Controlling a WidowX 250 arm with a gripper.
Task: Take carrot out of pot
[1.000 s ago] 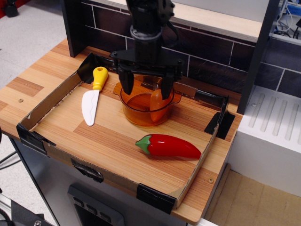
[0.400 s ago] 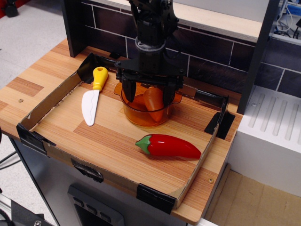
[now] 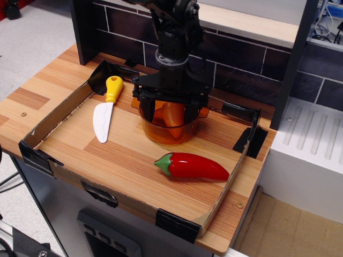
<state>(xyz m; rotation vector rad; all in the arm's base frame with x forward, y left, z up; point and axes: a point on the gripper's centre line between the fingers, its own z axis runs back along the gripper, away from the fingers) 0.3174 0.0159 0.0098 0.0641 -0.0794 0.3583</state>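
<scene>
The amber translucent pot (image 3: pixel 161 134) stands in the back middle of the cardboard tray. The orange carrot (image 3: pixel 172 113) stands nearly upright inside it, its top at rim height. My black gripper (image 3: pixel 171 111) reaches straight down into the pot. Its fingers (image 3: pixel 153 111) stand on either side of the carrot, close to it, with small gaps still showing. The carrot's lower end shows only dimly through the pot wall.
A red pepper with a green stem (image 3: pixel 193 166) lies in front of the pot. A toy knife with a yellow handle (image 3: pixel 104 115) lies to the left. The low cardboard tray wall (image 3: pixel 53 115) surrounds all of them. A dark brick wall rises behind.
The gripper has come down into the pot and its fingers have narrowed around the carrot. The carrot has shifted from leaning on the right wall to nearly upright in the middle.
</scene>
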